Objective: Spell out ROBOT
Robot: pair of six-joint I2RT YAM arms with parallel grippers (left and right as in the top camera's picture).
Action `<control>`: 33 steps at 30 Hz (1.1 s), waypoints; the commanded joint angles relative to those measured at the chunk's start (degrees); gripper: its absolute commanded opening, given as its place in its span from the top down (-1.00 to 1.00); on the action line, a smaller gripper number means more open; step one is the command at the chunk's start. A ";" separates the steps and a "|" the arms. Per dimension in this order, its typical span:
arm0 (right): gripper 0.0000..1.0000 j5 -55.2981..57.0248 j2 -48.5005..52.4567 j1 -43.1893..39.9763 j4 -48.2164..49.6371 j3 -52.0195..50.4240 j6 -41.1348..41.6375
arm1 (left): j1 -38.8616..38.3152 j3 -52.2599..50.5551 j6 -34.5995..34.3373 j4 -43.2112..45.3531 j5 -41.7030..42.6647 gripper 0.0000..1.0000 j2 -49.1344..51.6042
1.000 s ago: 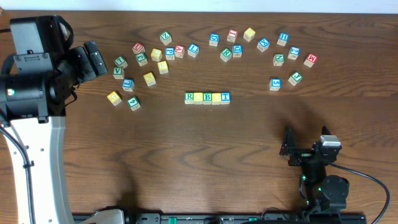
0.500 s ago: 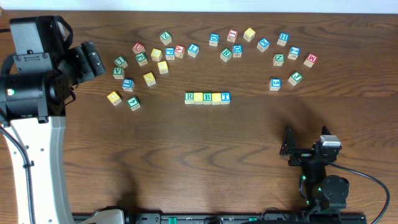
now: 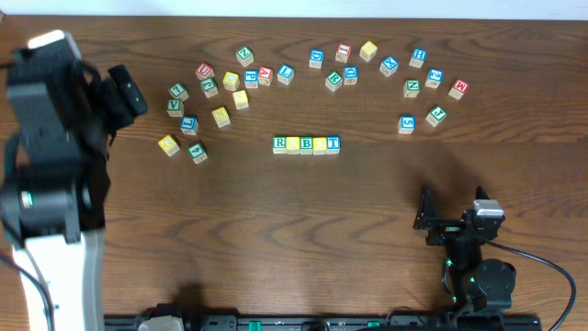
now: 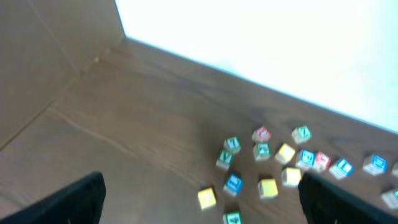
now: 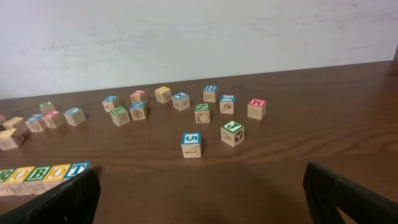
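The white-and-black left arm (image 3: 50, 184) stands raised at the left of the overhead view. Its black two-finger left gripper (image 3: 127, 92) points rightward, jaws wide apart. The black right arm (image 3: 478, 267) sits folded low. Its black right gripper (image 3: 424, 219) likewise gapes, empty.

The left arm (image 3: 55, 175) is bulky, with black housings, a white link, a white cap and one tiny green light. The right arm (image 3: 469, 244) is small and black, with a grey block, green lights and a black cable (image 3: 542, 258). The left gripper (image 4: 205, 199) and right gripper (image 5: 202, 198) have matte black fingers.
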 commanded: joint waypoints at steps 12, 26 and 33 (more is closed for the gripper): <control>-0.99 0.04 -0.50 -0.59 -0.24 -0.13 -0.76 | 0.28 -41.99 1.03 25.55 -0.50 -0.95 -31.08; -0.99 0.04 -0.50 -0.59 -0.24 -0.13 -0.74 | 0.31 -73.99 1.03 42.84 -0.52 -0.95 -57.81; -0.99 0.04 -0.50 -0.59 -0.24 -0.13 -0.76 | 0.28 -81.33 1.05 45.55 -0.55 -0.95 -64.37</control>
